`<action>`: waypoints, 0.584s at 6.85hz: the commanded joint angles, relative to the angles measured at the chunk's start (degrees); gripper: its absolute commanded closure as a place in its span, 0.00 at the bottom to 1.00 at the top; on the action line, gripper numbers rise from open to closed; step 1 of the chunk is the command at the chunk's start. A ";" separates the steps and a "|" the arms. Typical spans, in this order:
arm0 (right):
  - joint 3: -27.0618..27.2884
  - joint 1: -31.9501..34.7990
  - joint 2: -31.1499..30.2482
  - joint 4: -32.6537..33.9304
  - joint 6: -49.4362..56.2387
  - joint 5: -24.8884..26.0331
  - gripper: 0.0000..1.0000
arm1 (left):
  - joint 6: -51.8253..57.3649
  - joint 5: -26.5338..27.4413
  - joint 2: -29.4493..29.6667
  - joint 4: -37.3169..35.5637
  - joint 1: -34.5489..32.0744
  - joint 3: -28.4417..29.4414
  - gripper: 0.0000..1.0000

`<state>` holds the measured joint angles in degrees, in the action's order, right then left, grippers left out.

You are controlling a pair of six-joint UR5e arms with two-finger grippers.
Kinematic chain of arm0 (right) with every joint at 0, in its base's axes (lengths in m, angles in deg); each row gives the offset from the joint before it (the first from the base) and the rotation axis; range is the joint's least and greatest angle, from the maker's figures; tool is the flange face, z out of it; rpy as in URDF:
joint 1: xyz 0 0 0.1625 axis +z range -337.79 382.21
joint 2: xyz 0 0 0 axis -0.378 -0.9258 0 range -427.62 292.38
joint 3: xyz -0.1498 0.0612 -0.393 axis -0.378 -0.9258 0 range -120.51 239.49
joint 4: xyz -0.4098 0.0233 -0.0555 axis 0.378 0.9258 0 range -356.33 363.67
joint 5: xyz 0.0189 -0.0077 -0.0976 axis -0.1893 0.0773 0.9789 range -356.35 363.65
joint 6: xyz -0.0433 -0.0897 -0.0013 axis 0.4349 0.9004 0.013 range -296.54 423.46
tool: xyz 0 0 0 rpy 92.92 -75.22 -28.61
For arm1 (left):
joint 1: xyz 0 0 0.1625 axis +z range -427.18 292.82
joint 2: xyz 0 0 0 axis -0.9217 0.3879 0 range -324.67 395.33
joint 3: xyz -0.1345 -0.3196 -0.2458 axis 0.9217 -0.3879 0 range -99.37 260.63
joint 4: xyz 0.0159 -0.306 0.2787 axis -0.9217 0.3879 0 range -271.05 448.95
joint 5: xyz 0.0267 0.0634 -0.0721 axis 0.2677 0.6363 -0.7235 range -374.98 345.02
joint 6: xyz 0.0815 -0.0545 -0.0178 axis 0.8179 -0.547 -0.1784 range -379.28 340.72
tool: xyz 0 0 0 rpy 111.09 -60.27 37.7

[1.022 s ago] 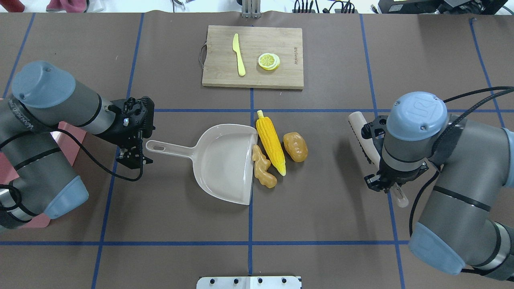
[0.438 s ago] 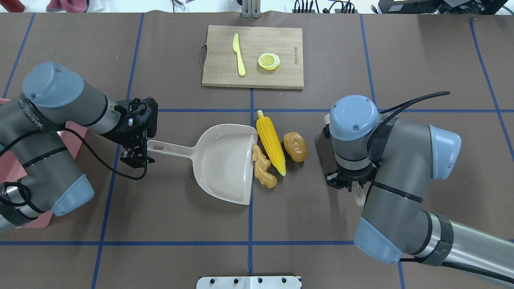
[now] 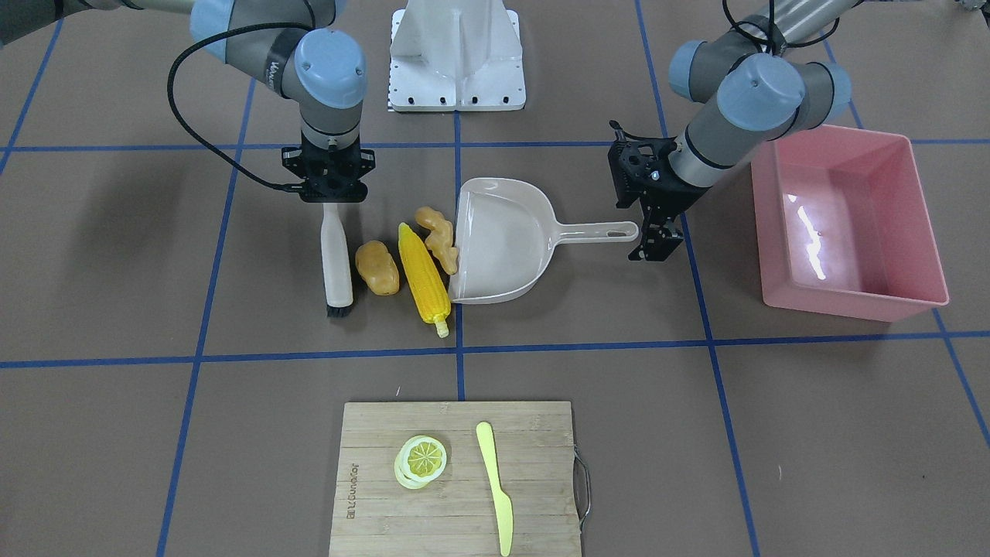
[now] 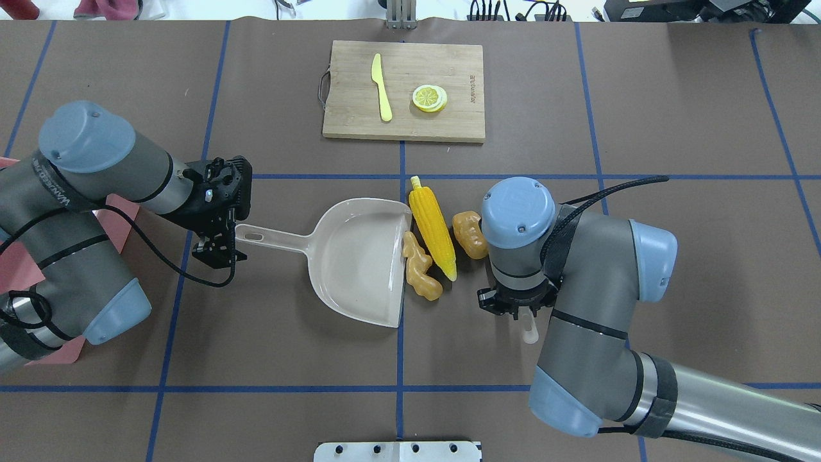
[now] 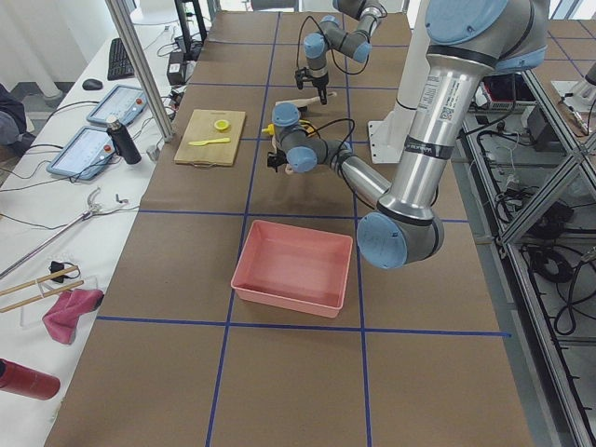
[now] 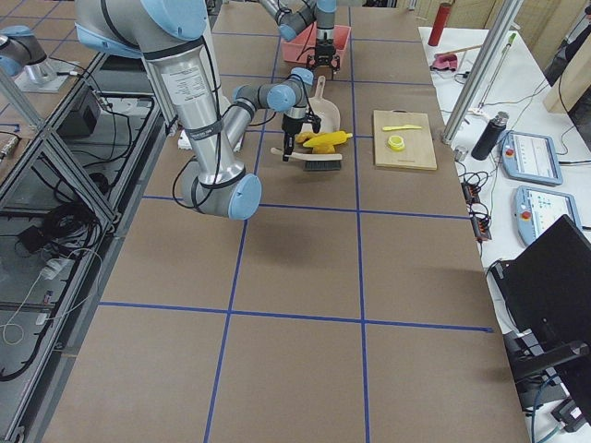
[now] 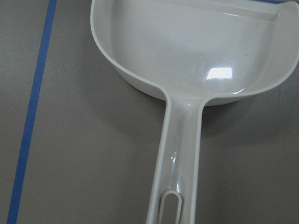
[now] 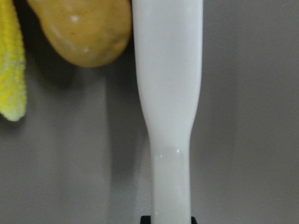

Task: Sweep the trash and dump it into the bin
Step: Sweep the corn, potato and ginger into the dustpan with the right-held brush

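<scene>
Nearest the robot, the right tool (image 3: 331, 195) was clamped on the handle of a white brush (image 3: 337, 263). The brush ran away from it, with the black bristles at the far end. There was lots of open brown worktop (image 3: 696, 433) to the right of the brush and beyond it toward the far side.

The potato (image 3: 377, 268) sat just left of the brush, then came the corn cob (image 3: 424, 280). The ginger root (image 3: 438, 230) was up against the open lip of the beige dustpan (image 3: 503, 232), so all three were outside the pan.

The dustpan handle pointed left, and the left tool (image 3: 656, 244) hung right at its tip. Its jaws looked spread, with nothing gripped.

Further left, the pink bin (image 3: 843, 303) stood well apart from the trash, with just glare on its glossy floor.

Way at the far side, a wooden cutting board (image 3: 534, 464) carried a lemon slice (image 3: 421, 458) and a pale yellow knife (image 3: 495, 487).
</scene>
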<state>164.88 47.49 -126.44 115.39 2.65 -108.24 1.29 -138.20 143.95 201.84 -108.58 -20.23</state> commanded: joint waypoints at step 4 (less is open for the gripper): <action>-8.51 -1.98 9.58 -10.17 -3.44 -4.11 1.00 | -0.01 -0.01 -0.42 2.15 0.09 1.71 0.03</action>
<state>159.07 45.65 -119.43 108.27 -0.51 -110.87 1.28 -138.21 143.45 203.64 -108.55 -19.24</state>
